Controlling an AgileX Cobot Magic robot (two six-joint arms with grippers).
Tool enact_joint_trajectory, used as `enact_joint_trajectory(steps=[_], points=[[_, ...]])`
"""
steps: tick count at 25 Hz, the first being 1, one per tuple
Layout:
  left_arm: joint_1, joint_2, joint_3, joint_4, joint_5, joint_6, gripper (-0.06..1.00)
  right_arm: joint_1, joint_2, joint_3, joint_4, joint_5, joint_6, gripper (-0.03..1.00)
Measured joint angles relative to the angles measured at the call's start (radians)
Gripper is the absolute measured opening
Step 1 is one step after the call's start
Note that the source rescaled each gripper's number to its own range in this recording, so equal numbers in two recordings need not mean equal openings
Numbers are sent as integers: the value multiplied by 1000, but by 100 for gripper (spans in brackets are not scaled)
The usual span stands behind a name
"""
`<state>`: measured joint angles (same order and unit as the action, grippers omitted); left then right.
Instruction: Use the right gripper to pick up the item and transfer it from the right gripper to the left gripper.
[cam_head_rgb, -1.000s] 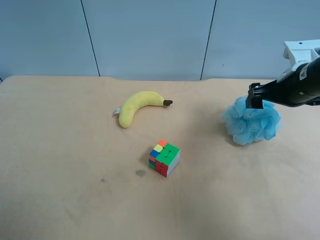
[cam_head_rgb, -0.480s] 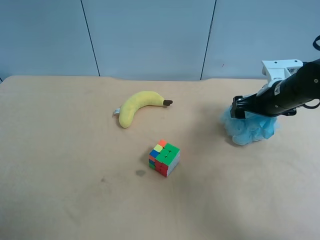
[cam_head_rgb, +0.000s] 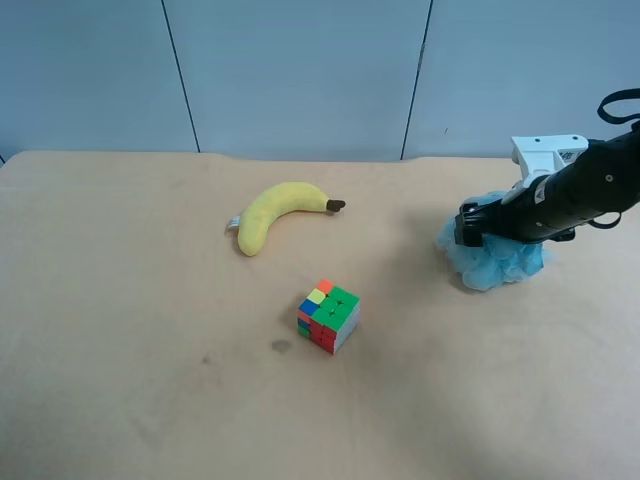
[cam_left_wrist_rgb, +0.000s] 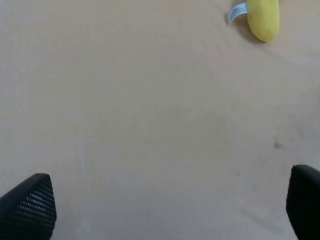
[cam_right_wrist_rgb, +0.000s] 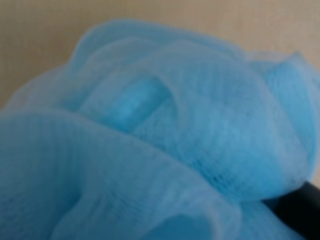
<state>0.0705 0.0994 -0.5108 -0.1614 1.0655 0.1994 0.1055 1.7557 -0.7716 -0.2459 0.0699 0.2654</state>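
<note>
The light-blue mesh pouf (cam_head_rgb: 497, 258) lies on the tan table at the exterior view's right. It fills the right wrist view (cam_right_wrist_rgb: 150, 130), so the arm over it is the right one. My right gripper (cam_head_rgb: 472, 226) is pressed down into the top of the pouf. One black finger (cam_right_wrist_rgb: 301, 206) shows at the frame's corner, spread wide; the other is hidden by mesh. My left gripper (cam_left_wrist_rgb: 165, 202) is open and empty above bare table. It is out of the exterior view.
A yellow plush banana (cam_head_rgb: 280, 212) lies at the table's middle back; its tagged end shows in the left wrist view (cam_left_wrist_rgb: 262, 17). A multicoloured puzzle cube (cam_head_rgb: 328, 315) stands in front of it. A blue-grey wall runs behind the table.
My right arm has come down and moved left in the exterior view, from beside the pouf's top to pressing into it. The pouf has shifted slightly left. Banana and cube have not moved.
</note>
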Motion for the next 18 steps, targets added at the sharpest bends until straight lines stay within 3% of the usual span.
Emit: enact_joint_trajectory(steps=[4,13,18], points=[[0,0,0,0,0,0,88,-1,0,0,0,-5,0,76],[0,0,0,0,0,0,88,-1,0,-1,0,-14,0,29],[0,0,0,0,0,0,88,-1,0,-1,0,-15,0,23]])
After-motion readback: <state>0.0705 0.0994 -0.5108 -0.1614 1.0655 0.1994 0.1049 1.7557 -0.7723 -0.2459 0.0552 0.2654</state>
